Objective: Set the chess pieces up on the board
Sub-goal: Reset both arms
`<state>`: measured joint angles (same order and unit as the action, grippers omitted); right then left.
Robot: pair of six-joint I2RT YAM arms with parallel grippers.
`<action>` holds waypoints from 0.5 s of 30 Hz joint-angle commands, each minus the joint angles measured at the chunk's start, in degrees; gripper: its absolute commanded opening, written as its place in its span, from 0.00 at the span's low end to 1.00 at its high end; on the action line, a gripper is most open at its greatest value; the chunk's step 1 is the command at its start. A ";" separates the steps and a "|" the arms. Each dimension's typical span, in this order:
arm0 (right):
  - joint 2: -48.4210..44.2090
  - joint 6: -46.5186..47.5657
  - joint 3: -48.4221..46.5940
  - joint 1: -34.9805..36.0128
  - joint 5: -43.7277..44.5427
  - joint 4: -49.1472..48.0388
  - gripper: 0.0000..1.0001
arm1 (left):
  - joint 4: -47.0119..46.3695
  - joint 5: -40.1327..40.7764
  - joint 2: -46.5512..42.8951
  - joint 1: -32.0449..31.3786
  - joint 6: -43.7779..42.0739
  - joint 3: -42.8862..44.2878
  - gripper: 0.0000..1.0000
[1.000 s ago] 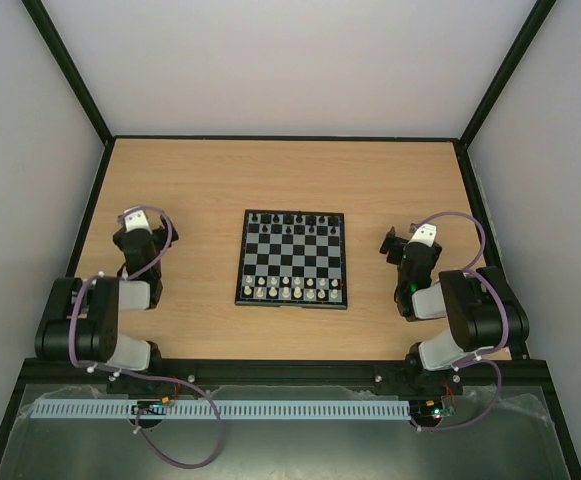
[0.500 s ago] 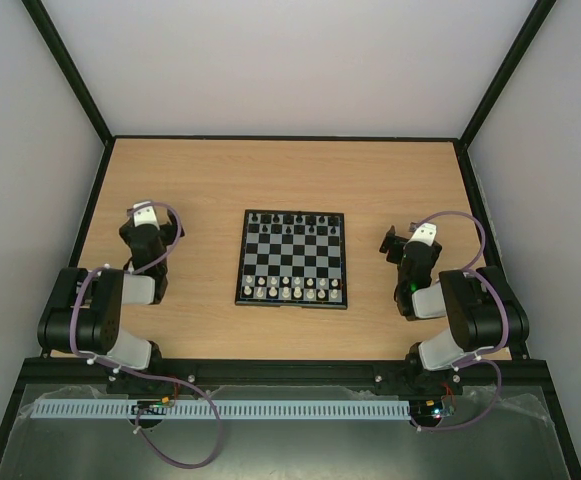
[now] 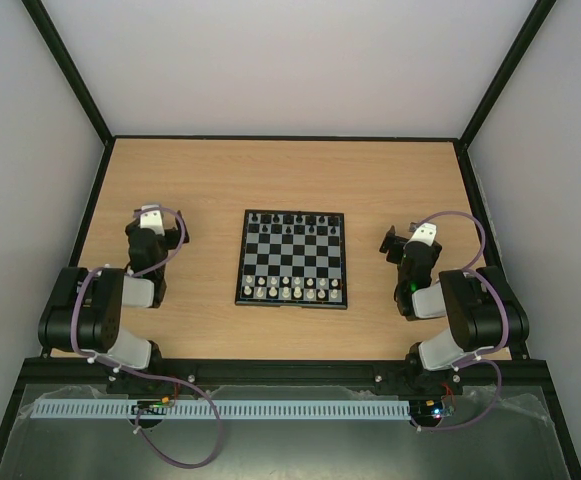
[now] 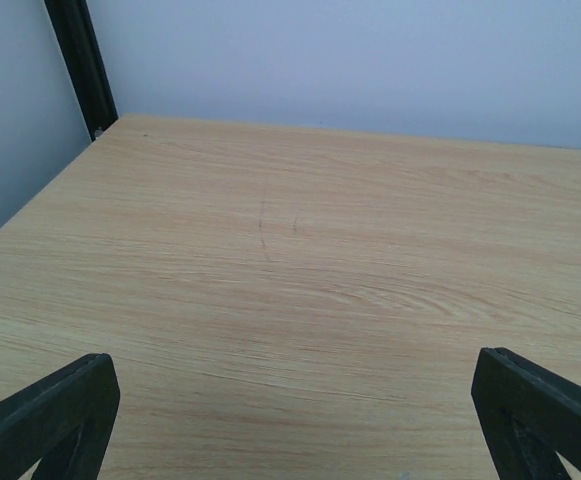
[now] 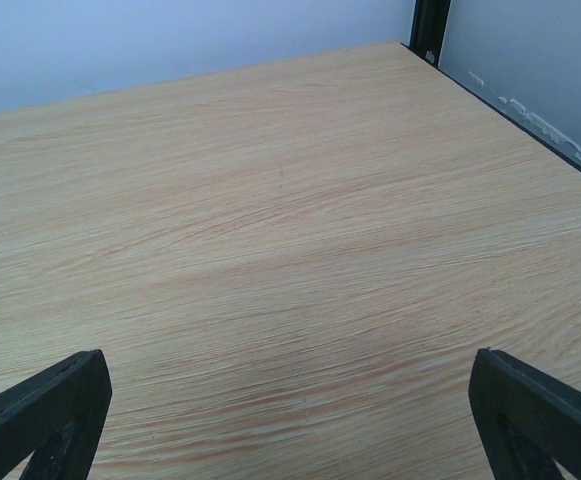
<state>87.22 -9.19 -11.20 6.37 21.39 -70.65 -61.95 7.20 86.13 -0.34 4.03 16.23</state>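
Note:
The board [image 3: 292,258] lies in the middle of the table, with black and pale checks. Several tiny white chess pieces [image 3: 292,289] stand in its two near rows. Tiny black pieces [image 3: 294,221] stand along its far rows. My left gripper [image 3: 150,216] is open and empty, left of the board, over bare wood [image 4: 290,420]. My right gripper [image 3: 400,240] is open and empty, right of the board, over bare wood [image 5: 290,420]. The wrist views show neither board nor pieces.
A black frame post [image 4: 80,60] stands at the table's far left corner, another [image 5: 430,25] at the far right corner. Pale walls enclose the table. The table's right edge [image 5: 530,125] runs close to my right gripper.
My left gripper has swung slightly right and back toward the near edge. The right arm, board and pieces have not moved.

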 commanded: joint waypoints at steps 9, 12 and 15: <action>-0.20 0.03 -0.89 -0.27 0.68 -2.72 0.99 | -7.63 -2.15 1.47 0.51 -0.43 -1.59 1.00; -0.21 0.03 -0.91 -0.31 0.67 -2.68 0.99 | -7.41 -2.03 1.32 0.45 -0.42 -1.53 1.00; -0.20 0.03 -0.85 -0.31 0.70 -2.73 0.99 | -7.32 -1.62 1.17 0.26 -0.62 -1.60 1.00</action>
<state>87.22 -9.19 -11.22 6.37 21.39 -70.65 -65.28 5.80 87.31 -0.30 3.81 15.25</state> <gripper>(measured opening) 0.986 0.995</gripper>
